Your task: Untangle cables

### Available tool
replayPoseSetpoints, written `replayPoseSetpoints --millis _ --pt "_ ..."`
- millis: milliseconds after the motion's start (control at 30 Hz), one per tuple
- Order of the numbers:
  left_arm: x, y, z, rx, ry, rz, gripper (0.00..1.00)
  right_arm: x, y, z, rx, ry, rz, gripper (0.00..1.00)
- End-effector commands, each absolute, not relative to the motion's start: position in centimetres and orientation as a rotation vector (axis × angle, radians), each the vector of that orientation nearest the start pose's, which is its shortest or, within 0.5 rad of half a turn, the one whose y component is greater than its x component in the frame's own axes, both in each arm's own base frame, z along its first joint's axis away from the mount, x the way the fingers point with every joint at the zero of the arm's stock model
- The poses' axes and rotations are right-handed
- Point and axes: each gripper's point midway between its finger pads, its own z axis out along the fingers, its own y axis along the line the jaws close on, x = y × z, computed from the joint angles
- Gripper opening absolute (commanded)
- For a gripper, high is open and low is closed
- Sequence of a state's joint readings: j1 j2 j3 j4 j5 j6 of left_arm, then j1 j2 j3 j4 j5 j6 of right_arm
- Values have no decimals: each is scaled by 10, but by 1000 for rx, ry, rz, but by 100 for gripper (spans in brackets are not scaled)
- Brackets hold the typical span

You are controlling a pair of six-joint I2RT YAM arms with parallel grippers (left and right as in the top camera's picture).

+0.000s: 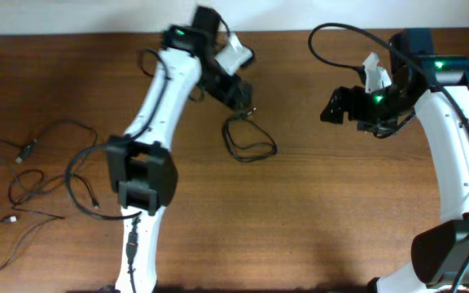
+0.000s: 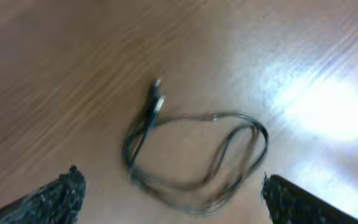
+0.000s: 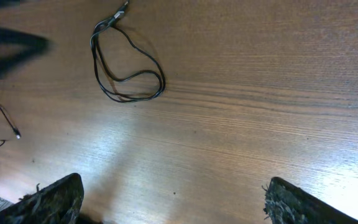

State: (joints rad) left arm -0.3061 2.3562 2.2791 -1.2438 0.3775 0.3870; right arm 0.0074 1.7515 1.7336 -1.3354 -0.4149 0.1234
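A thin black cable (image 1: 249, 140) lies in a loose loop on the table's middle, its two plug ends together at the top. It shows in the left wrist view (image 2: 194, 155) and the right wrist view (image 3: 126, 71). More thin black cables (image 1: 35, 175) lie spread out at the far left, some crossing each other. My left gripper (image 1: 243, 96) is open and empty, just above the looped cable's plug ends. My right gripper (image 1: 336, 106) is open and empty, hovering to the right of the loop, well apart from it.
The wooden table (image 1: 316, 220) bears everything. The left arm's white link and black base (image 1: 141, 175) stand between the looped cable and the left-hand cables. A thick black arm cable (image 1: 84, 183) curves beside the base. The right arm (image 1: 454, 146) runs along the right edge.
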Motion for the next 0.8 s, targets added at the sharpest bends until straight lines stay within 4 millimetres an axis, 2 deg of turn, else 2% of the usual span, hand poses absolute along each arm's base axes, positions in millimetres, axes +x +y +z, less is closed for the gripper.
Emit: replayPoseSetpoints --millis 0,33,100,133,200,267,367,467,533,600,667,700,767 --pt "450 -231 72 1139 2667 -511 93 364 73 201 77 2893 614 94" --pt "445 -230 55 1148 2688 -500 93 364 73 201 77 2893 614 95" --pt "443 -228 42 1148 2696 -496 89 364 73 201 77 2893 614 95" --pt "447 -229 37 1142 2683 -486 86 364 73 201 77 2894 614 95" --pt "466 -214 25 1083 2683 -300 78 364 73 201 77 2893 614 95" --pt "475 -208 21 1070 2667 -230 76 364 73 201 77 2893 614 95" --pt "476 -204 13 1065 2664 -195 72 364 73 201 77 2893 614 95" --pt "465 -198 -2 1073 2706 -186 49 364 73 201 77 2894 614 95" --pt "458 -195 -9 1079 2730 -192 40 363 73 201 77 2896 615 95" --pt "456 -195 -10 1044 2753 -196 28 363 73 201 78 2897 614 95" --pt "457 -195 -10 1016 2759 -194 0 363 73 201 78 2898 614 95" --pt "461 -195 -4 986 2757 -189 0 362 73 201 79 2899 615 95" --pt "476 -193 41 863 2712 -169 0 361 73 200 80 2904 616 95"
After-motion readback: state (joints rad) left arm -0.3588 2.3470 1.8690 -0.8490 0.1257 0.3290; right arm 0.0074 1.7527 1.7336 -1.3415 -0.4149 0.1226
